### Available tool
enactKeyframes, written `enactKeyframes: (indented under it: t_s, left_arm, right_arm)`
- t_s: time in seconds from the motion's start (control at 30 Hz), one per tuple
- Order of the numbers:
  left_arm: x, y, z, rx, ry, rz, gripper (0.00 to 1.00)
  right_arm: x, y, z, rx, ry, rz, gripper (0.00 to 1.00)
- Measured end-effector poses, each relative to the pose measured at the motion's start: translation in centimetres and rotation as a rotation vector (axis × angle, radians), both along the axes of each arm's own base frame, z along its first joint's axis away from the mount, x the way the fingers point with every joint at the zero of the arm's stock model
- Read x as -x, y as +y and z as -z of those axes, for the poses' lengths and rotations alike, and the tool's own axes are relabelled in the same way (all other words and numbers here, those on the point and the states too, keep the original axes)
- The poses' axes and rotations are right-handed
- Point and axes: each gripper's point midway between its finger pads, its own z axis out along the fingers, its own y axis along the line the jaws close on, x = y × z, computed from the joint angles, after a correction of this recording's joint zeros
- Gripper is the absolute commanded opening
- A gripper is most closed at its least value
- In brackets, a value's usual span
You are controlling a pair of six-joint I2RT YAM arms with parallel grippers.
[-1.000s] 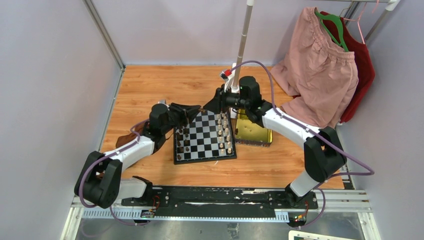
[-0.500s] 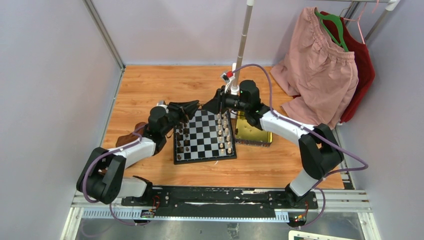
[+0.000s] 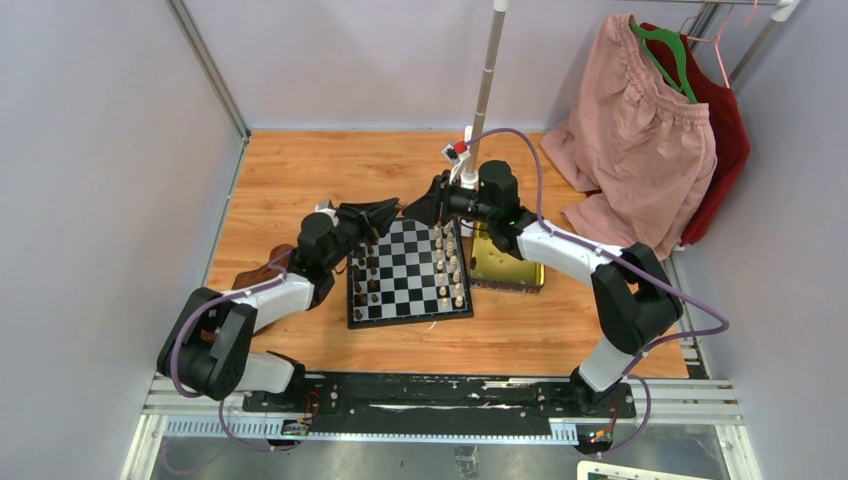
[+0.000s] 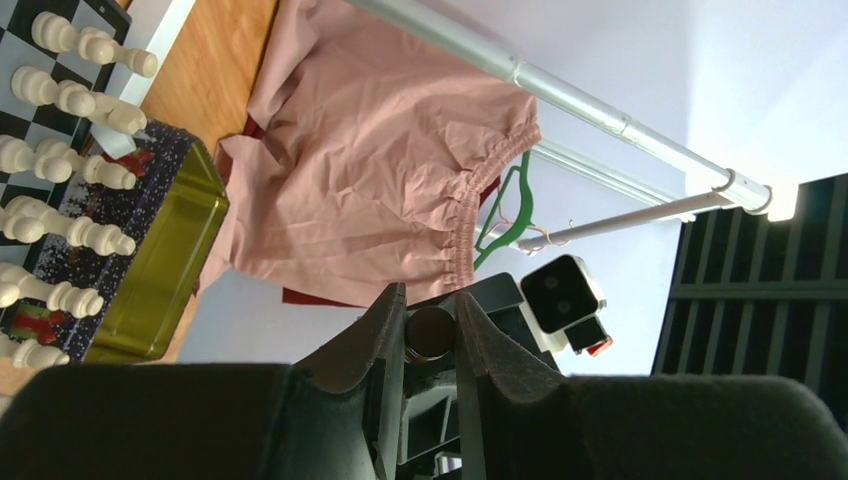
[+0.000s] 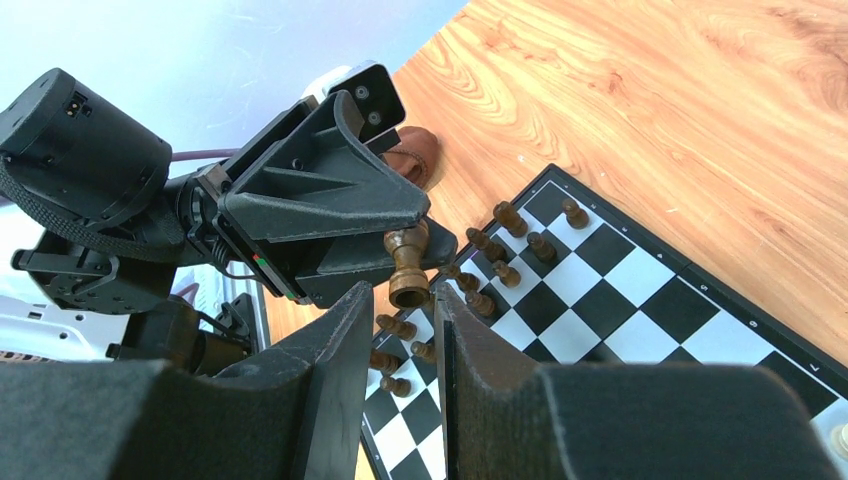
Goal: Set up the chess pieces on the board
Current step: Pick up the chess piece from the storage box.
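Observation:
The board (image 3: 410,272) lies mid-table, with dark chess pieces (image 3: 365,282) along its left side and cream ones (image 3: 450,268) along its right. Above the board's far edge my left gripper (image 3: 388,212) is shut on a dark brown piece (image 5: 408,262), held tilted with its top toward the right gripper. In the left wrist view that piece's round base (image 4: 430,335) sits pinched between the pads, left gripper (image 4: 430,300). My right gripper (image 3: 420,210) faces it tip to tip. It is open, right gripper (image 5: 400,298), its fingers just either side of the piece's top, with gaps showing.
A shiny gold tray (image 3: 508,262) stands right of the board. A brown pouch (image 3: 255,278) lies to the left. A rack pole (image 3: 485,80) rises behind the grippers, and pink clothing (image 3: 635,150) on hangers drapes down at the back right. Grey walls enclose the table.
My left gripper still holds the dark piece out toward the right gripper. The right arm has shifted slightly left, and the two tips still meet.

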Motion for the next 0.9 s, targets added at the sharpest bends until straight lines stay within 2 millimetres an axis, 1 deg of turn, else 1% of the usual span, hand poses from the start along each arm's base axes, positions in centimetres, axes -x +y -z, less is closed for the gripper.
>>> enactKeyframes:
  t_s: [0.37,0.63,0.7,0.9]
  left_arm:
    - [-0.08,-0.08,0.15,0.008,0.005,0.003,0.01]
    - [0.09,-0.08,0.58,0.005,0.013,0.007,0.01]
    - [0.1,-0.07,0.67,0.005,0.015,0.006,0.01]
    - [0.05,-0.07,0.64,0.006,0.012,0.006,0.01]
  right_arm:
    - [-0.1,0.19,0.5,-0.001,0.013,-0.006,0.31]
    - [-0.12,0.23,0.31,-0.006,0.01,-0.006,0.28]
    - [-0.12,0.23,0.31,-0.007,0.011,-0.006,0.26]
    - [-0.19,0.23,0.34,-0.009,0.018,-0.006,0.16]
